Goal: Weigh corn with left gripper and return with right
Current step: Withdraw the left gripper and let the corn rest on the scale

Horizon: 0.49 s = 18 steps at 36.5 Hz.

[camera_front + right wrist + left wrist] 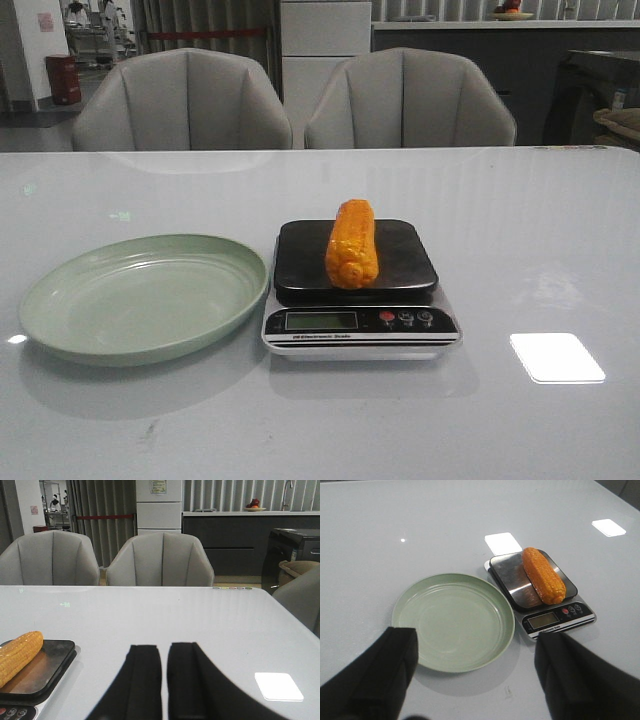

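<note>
- A glossy white table (560,250) is stretching toward two grey upholstered chairs (182,100).
- The black two-fingered left gripper (475,680) is hovering with its fingers (395,665) spread wide, holding nothing.
- The black right gripper (164,685) is resting with its fingers (142,680) nearly pressed together, gripping nothing.
- The short orange-yellow corn cob (352,243) with glossy kernels is lying on the black platform of a digital kitchen scale (300,265).
- A round pale green plastic plate (140,297) is sitting just beside the scale.

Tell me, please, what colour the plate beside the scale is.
Pale green; the plate shows best in the left wrist view.
</note>
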Available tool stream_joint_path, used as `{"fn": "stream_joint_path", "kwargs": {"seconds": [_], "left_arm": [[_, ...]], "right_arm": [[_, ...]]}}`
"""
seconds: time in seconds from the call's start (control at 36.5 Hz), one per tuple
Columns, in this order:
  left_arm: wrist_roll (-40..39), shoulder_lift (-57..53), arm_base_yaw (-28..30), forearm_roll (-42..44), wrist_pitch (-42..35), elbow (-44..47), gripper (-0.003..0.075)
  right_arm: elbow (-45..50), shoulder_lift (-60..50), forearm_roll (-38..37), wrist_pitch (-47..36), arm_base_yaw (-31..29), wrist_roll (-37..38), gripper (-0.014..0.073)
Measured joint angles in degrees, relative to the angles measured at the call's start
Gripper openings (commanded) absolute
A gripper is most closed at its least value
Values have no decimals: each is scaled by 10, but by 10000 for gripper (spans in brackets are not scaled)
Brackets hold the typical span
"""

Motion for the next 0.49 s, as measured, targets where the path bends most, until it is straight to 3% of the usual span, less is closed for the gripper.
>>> {"fn": "stream_joint_path", "kwargs": {"seconds": [0.11,0.19,0.36,0.41,0.49], "left_arm": [[3,-86,0,9,25,34,477],[20,-147,0,11,44,53,398],[55,-248,1,12,68,76,99],[59,-273,1,12,72,83,132],[62,-286,1,13,73,93,116]], "right_arm": [[0,0,0,0,0,0,208],[0,0,0,0,0,0,208],[0,0,0,0,0,0,208],[0,0,0,0,0,0,208],[0,0,0,0,0,0,208]]}}
